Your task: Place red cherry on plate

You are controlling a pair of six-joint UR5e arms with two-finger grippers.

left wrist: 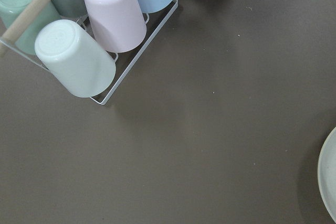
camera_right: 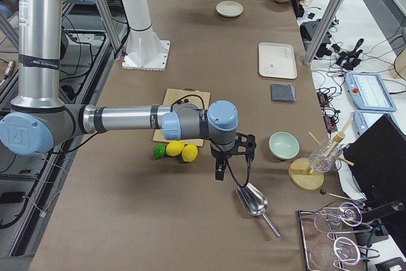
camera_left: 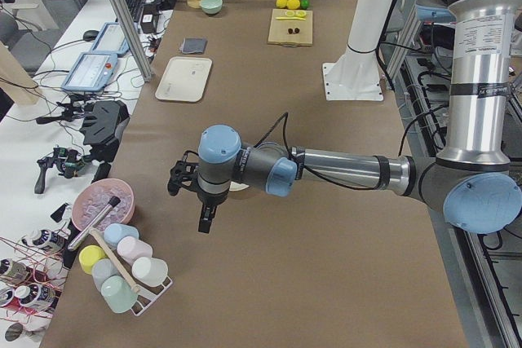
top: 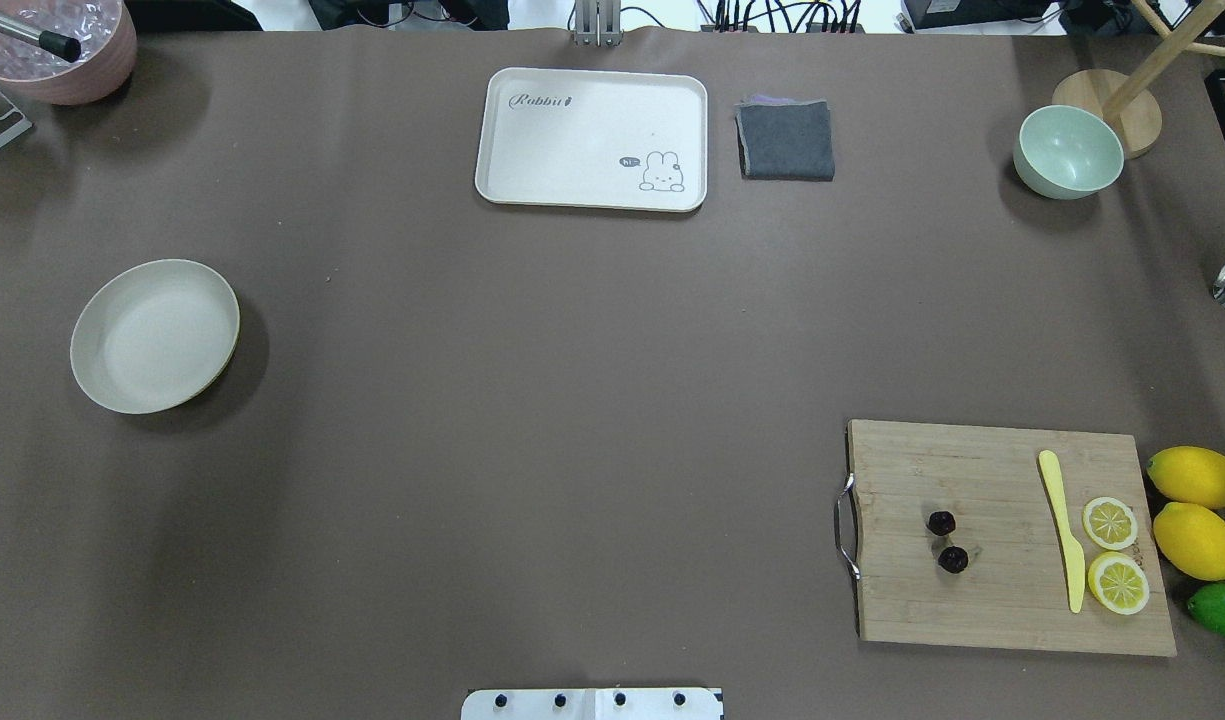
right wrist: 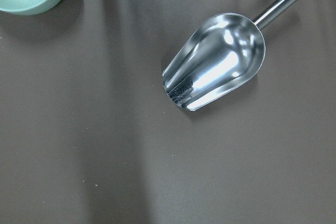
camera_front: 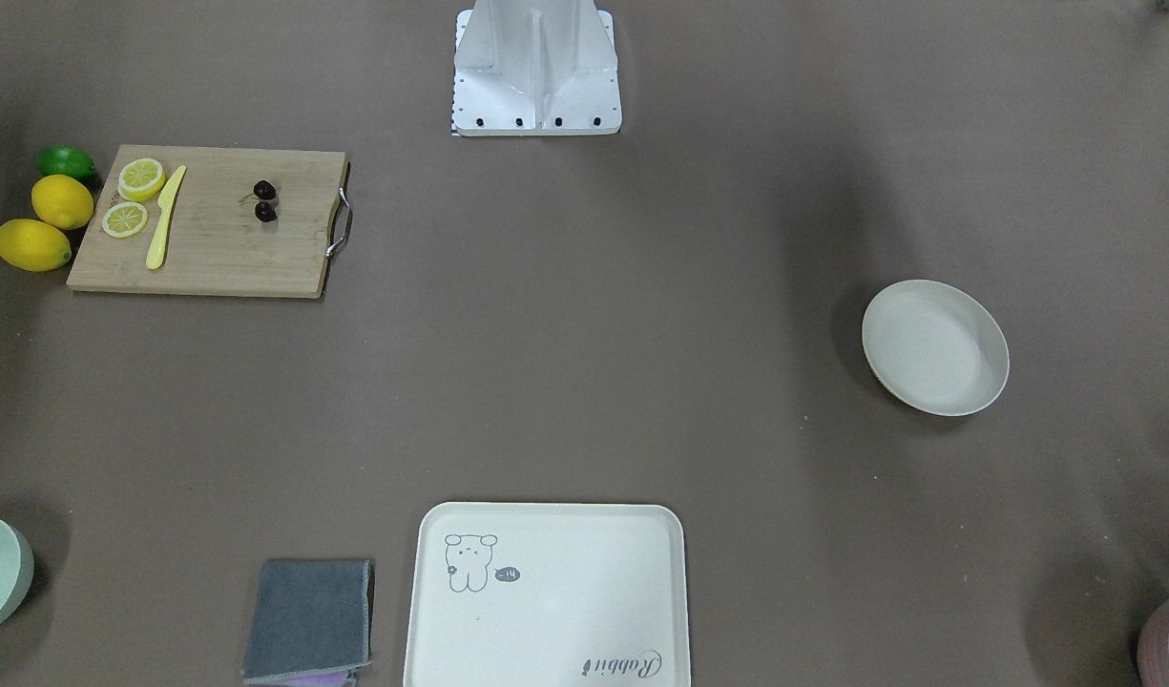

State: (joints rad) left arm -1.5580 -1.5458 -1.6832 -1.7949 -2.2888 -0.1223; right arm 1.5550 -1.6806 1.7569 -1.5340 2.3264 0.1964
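Observation:
Two tiny dark red cherries (camera_front: 264, 201) (top: 947, 541) joined by stems lie on a wooden cutting board (top: 982, 600). Across the table stands the round cream plate (camera_front: 935, 347) (top: 155, 335) (camera_right: 229, 9), with nothing in it; its rim shows at the edge of the left wrist view (left wrist: 329, 182). My left gripper (camera_left: 189, 201) hangs over the table end near the plate, far from the cherries. My right gripper (camera_right: 231, 160) hovers beyond the lemons, past the board. Both grippers show only in the side views, so I cannot tell whether they are open or shut.
On the board are lemon slices (top: 1114, 550) and a yellow knife (top: 1062, 530); lemons and a lime (top: 1222, 607) lie beside it. A rabbit tray (top: 592, 138), grey cloth (top: 786, 140), mint bowl (top: 1067, 150), metal scoop (right wrist: 215, 61) and cup rack (left wrist: 89, 30) are around.

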